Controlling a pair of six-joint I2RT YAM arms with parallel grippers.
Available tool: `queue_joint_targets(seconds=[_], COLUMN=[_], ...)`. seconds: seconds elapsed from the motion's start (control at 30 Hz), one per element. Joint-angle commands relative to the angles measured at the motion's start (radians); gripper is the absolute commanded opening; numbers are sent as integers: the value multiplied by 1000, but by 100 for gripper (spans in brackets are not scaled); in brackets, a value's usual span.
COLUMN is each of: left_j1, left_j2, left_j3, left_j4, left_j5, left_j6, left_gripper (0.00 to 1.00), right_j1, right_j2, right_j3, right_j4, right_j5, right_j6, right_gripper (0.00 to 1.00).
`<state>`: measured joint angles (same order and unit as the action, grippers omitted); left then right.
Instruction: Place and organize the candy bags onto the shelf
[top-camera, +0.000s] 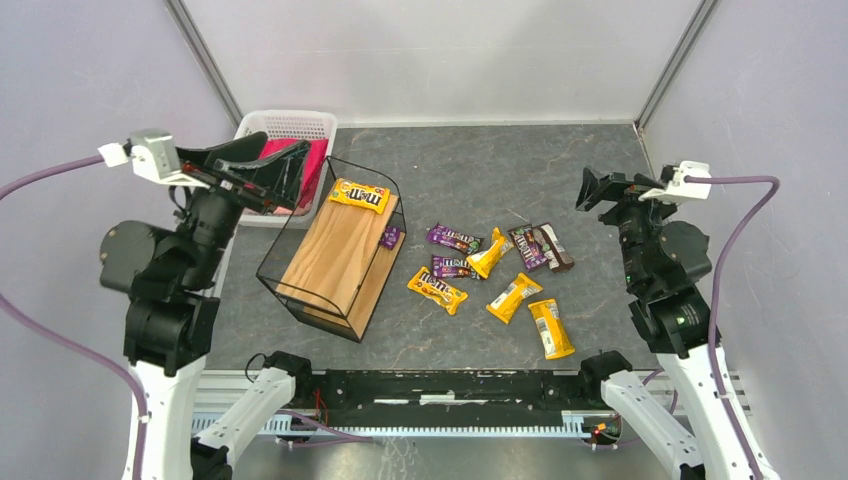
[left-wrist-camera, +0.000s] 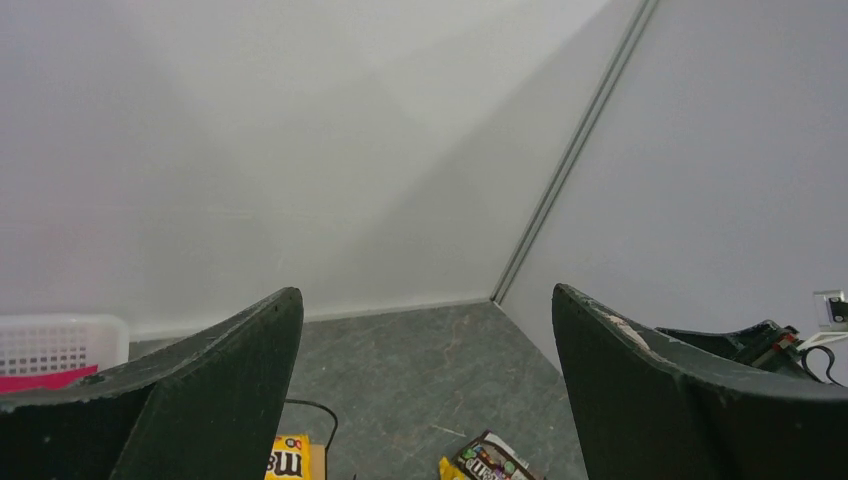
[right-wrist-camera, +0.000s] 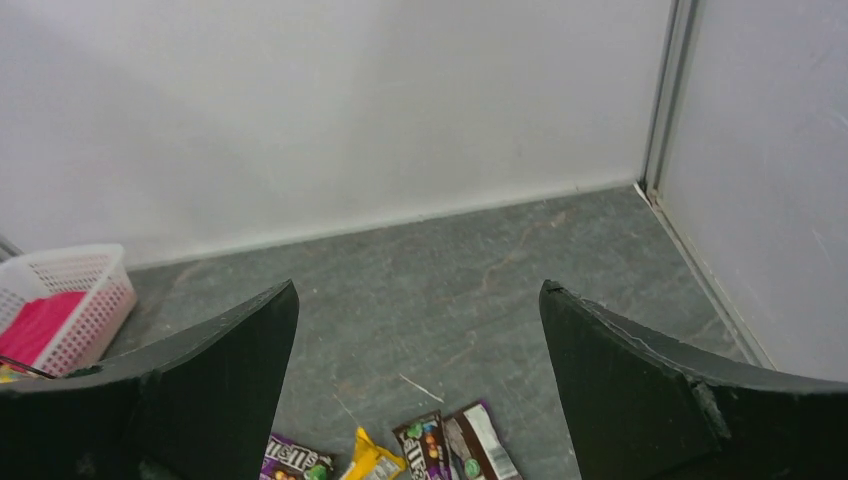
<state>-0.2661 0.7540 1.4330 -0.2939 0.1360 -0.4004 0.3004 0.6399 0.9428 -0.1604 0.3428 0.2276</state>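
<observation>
The shelf, a black wire rack with wooden plank tiers, stands left of centre. One yellow candy bag lies on its top plank and also shows in the left wrist view. A small purple bag lies on a lower plank. Several yellow, purple and brown bags lie loose on the table to the right of the shelf. My left gripper is open and empty, raised over the basket and the shelf's far left corner. My right gripper is open and empty, raised to the right of the bags.
A white perforated basket with a pink cloth stands at the back left, behind the shelf; it also shows in the right wrist view. Grey walls close the table on three sides.
</observation>
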Motion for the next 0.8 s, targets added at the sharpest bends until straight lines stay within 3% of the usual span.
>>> queue_joint_targets(seconds=[0.0,0.13,0.3,0.37,0.57,0.77], left_j1=[-4,-4,-4,-4,-4,-6], left_j2=[25,43,36,33,-3,-32], left_j3=[-46,-84,-203,-239,-365,-410], left_j4=[49,60,115,130,228,237], left_j5=[-29,-42,-17,-16,89,116], left_j6=[60,72,73,73,9,73], left_gripper=[100,100,100,100,100,100], right_j1=[-2,-2,-3,-2,11,207], right_j2=[22,7,-62,-72,151,284], right_j3=[-50,-147,-298,-340,-270,-291], right_j4=[-44,-29,0,17,-168,-143], right_j5=[38,-61,-67,-117,-192,-99], right_j6=[-19,-112,18,-2,-34,5], right_gripper=[98,98,98,98,98,98])
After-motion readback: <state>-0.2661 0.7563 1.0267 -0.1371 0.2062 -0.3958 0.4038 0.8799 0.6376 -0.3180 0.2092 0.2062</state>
